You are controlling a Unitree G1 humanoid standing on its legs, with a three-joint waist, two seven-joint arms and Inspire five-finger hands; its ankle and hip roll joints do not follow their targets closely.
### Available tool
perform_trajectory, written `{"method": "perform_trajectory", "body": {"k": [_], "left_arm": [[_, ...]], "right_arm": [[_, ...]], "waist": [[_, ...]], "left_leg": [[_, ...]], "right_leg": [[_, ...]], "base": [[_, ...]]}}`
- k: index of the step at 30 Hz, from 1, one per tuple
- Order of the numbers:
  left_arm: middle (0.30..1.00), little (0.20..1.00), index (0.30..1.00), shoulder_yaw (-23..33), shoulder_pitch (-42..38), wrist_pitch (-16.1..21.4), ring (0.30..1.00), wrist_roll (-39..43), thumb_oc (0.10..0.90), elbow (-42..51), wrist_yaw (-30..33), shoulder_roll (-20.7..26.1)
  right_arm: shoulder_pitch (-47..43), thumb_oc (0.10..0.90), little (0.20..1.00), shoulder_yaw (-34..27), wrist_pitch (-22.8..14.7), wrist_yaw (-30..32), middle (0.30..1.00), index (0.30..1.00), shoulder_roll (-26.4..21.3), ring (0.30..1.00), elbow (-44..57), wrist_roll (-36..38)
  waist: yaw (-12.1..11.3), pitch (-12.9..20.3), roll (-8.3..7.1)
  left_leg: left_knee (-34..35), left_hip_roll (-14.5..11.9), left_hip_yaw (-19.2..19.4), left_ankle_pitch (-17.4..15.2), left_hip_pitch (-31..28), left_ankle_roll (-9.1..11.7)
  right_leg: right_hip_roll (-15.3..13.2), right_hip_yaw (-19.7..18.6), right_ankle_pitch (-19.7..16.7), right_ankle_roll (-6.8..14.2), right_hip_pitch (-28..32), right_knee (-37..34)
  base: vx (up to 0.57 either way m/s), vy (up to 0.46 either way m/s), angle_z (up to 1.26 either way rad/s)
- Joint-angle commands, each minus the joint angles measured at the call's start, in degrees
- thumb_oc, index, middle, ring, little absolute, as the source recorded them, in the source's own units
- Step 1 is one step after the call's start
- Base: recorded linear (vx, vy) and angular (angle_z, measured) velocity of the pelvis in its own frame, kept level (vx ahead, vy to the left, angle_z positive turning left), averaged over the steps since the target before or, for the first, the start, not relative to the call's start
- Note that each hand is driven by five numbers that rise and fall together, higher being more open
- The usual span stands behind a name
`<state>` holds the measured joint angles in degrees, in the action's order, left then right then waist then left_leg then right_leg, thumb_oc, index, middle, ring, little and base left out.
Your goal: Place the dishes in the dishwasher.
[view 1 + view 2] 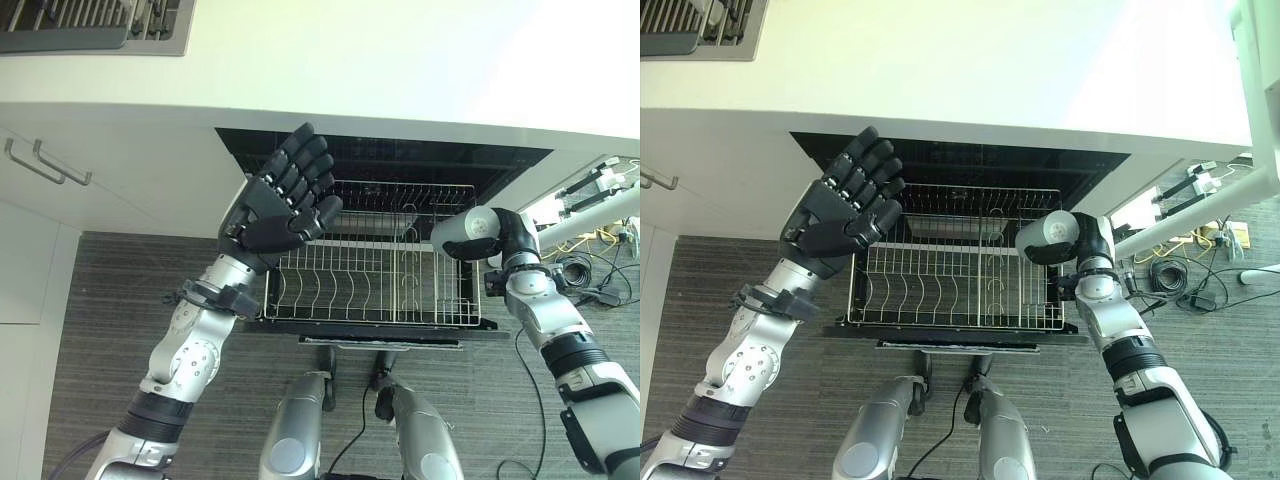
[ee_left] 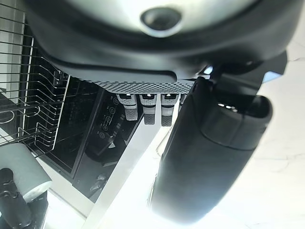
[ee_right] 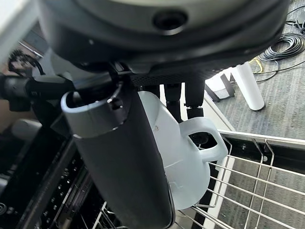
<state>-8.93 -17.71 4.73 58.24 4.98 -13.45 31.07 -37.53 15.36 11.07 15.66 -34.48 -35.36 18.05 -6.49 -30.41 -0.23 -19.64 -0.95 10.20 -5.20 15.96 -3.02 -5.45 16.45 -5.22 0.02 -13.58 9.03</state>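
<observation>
A white mug [image 3: 190, 157] with a loop handle sits in my right hand [image 3: 119, 157], pinched between the thumb and the fingers behind it. It hangs over the right end of the wire rack [image 1: 370, 270], which is pulled out of the open dishwasher [image 1: 400, 160]. From above, that hand points down at the rack's right side and the mug shows plainly in its grasp. My left hand [image 1: 275, 205] is raised over the rack's left end, palm up, fingers straight, holding nothing. The rack looks bare of dishes.
A white countertop [image 1: 350, 60] runs above the dishwasher, with a sink and dish rack at its far left. Cabinet fronts with bar handles [image 1: 45, 165] stand to the left. Grey wood-look floor [image 1: 100, 300] lies below, with cables and white legs [image 1: 1200, 215] at the right.
</observation>
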Motion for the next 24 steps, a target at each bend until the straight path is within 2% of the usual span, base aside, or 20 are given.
{"method": "perform_trajectory", "body": {"k": [1,16,17,18,19,20,24], "left_arm": [[0.9,0.9,0.9,-0.91,-3.93,5.1,0.9,2.0,0.8,6.97,-3.27,0.41],[0.9,0.9,0.9,-1.28,-4.57,5.98,0.9,2.71,0.8,6.7,-3.51,0.44],[0.9,0.9,0.9,-1.31,-4.32,5.84,0.9,2.59,0.8,6.89,-3.79,0.42],[0.9,0.9,0.9,-1.24,-4.3,5.73,0.9,2.66,0.8,7.02,-3.81,0.55],[0.9,0.9,0.9,-1.16,-4.26,5.59,0.9,2.72,0.8,7.19,-3.81,0.71],[0.9,0.9,0.9,-0.85,-4.22,4.92,0.9,2.51,0.8,7.3,-3.91,0.62],[0.9,0.9,0.9,-0.26,-4.08,4.52,0.9,2.29,0.8,6.98,-4.27,0.54]], "right_arm": [[-5.95,0.4,0.3,2.4,-2.64,-0.07,0.3,0.3,-4.98,0.3,-0.24,-3.24],[-8.88,0.4,0.3,4.4,2.25,-1.16,0.3,0.3,-6.59,0.3,-4.13,-4.21],[-8.48,0.499,0.448,4.82,2.5,-4.82,0.448,0.448,-6.75,0.448,-4.29,-3.11],[-8.4,0.709,0.764,5.0,1.93,-5.9,0.764,0.764,-6.79,0.764,-4.08,-2.91],[-8.37,0.8,0.9,5.35,1.38,-8.09,0.9,0.9,-6.74,0.9,-3.64,-2.49],[-7.55,0.8,0.9,6.08,-1.15,-13.69,0.9,0.9,-6.23,0.9,-1.2,0.25],[-5.66,0.8,0.9,5.82,-2.08,-15.66,0.9,0.9,-6.15,0.9,1.76,-1.78]], "waist": [[-1.3,6.24,0.45],[-1.32,5.23,0.91],[-1.33,5.2,0.76],[-1.34,5.19,0.72],[-1.37,5.19,0.67],[-1.36,5.22,0.44],[-1.03,5.22,0.12]], "left_leg": [[2.45,-1.94,-4.22,-6.11,-2.03,4.57],[2.45,-1.68,-4.41,-5.8,-1.31,4.89],[2.45,-1.68,-4.38,-5.85,-1.3,4.82],[2.45,-1.67,-4.38,-5.85,-1.29,4.82],[2.45,-1.68,-4.4,-5.84,-1.26,4.83],[2.45,-1.68,-4.39,-5.8,-1.35,4.89],[2.45,-1.72,-4.32,-5.76,-1.41,4.95]], "right_leg": [[-3.38,1.34,12.98,6.78,0.71,8.16],[-3.48,1.35,12.73,6.6,-0.2,8.16],[-3.48,1.31,12.72,6.59,-0.23,8.16],[-3.48,1.33,12.7,6.61,-0.26,8.16],[-3.48,1.37,12.67,6.63,-0.29,8.16],[-3.55,1.55,12.63,6.66,-0.2,8.16],[-3.61,1.53,12.46,6.82,-0.23,8.16]], "base": [[0.0,0.0,0.0],[0.0,0.0,0.0],[0.0,0.0,0.0],[0.0,0.0,0.0],[0.0,0.0,0.0],[0.0,0.0,0.0],[0.0,0.0,0.0]]}}
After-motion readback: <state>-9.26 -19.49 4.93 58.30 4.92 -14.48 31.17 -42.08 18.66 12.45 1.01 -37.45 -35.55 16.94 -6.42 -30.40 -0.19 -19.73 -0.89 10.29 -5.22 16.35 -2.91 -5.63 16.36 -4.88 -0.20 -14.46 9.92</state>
